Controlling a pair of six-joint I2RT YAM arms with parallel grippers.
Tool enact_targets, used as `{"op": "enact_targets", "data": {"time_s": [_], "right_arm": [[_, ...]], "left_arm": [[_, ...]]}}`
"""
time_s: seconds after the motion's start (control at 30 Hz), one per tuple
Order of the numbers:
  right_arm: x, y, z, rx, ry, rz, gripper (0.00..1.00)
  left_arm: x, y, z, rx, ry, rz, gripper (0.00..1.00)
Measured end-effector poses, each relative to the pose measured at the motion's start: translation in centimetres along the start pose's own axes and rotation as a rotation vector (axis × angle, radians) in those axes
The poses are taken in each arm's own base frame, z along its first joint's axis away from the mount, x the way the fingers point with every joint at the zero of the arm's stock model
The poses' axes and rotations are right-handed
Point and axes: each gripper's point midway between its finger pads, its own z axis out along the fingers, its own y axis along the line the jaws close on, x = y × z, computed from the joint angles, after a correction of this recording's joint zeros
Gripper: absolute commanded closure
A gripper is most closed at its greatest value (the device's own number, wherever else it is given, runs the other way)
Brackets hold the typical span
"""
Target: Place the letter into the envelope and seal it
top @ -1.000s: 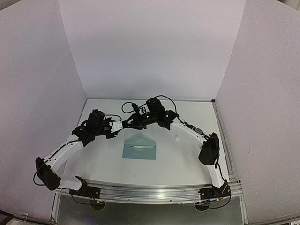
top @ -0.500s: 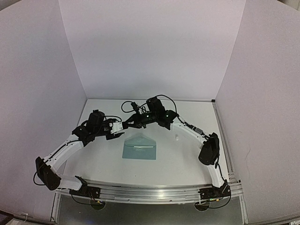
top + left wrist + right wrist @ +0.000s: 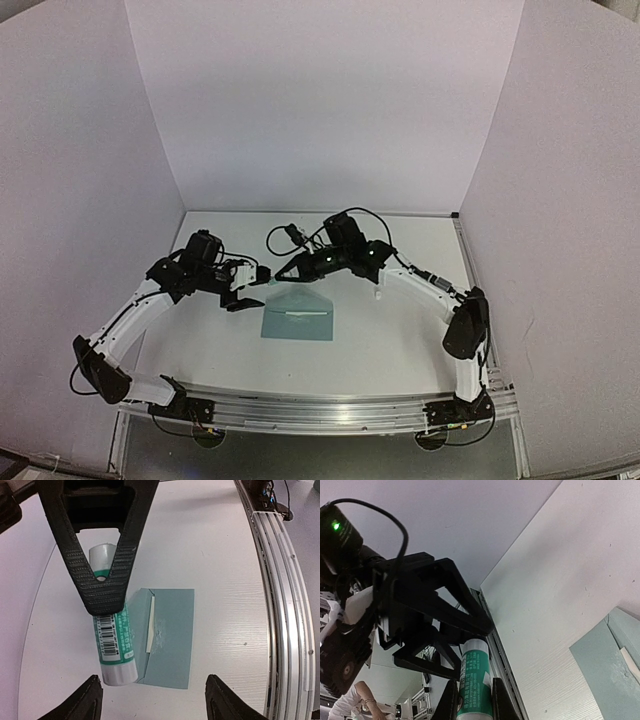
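**Working at the end of the glue stick to seal the envelope**

The left claw (image 3: 152, 677) is spreading its fingers wide and gripping nothing. A second ago it was pinched around the glue stick (image 3: 116, 650). The right claw (image 3: 475, 697) is now clamping that stick, having already held it before the other let go, and the two arms are drawing apart. The stick is hanging over the flap (image 3: 141, 645) side of the envelope (image 3: 172, 630), which is lying flat on the worktop (image 3: 220, 555) between the arms with its flap open. Only a thin cream strip is showing at the mouth, probably the edge of the letter (image 3: 149, 625), which seems to be sitting inside already. The left claw appears to be going back to the end of the stick next, before any gluing and closing of the flap.
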Motion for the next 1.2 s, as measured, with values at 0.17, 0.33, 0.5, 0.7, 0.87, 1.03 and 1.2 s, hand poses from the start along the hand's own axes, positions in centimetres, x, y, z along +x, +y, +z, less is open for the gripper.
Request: {"op": "enact_targets", "data": {"time_s": [0.17, 0.33, 0.5, 0.7, 0.87, 1.03, 1.2], "right_arm": [[0.0, 1.6, -0.3, -0.016, -0.006, -0.071, 1.0], [0.5, 1.9, 0.1, -0.019, 0.006, -0.098, 1.0], [0.7, 1.9, 0.3, -0.014, 0.007, -0.107, 1.0], [0.7, 1.8, 0.3, -0.007, 0.007, -0.108, 1.0], [0.6, 1.7, 0.2, 0.002, 0.004, -0.103, 1.0], [-0.5, 1.1, 0.0, 0.054, -0.044, -0.032, 1.0], [-2.7, -0.9, -1.0, 0.131, -0.154, 0.162, 1.0]], "left_arm": [[-0.5, 0.2, 0.4, 0.027, -0.014, -0.039, 0.37], [-0.6, 0.6, 0.8, 0.03, -0.012, -0.083, 0.51], [-1.1, 0.6, 0.6, 0.035, -0.027, -0.084, 0.71], [-1.1, 0.5, 0.6, 0.04, -0.031, -0.079, 0.99], [-1.0, 0.6, 0.6, 0.036, -0.028, -0.076, 1.0], [-0.7, 2.1, 0.8, -0.047, -0.011, -0.015, 1.0], [-0.3, 5.9, 1.8, -0.277, 0.012, 0.188, 1.0]]}}
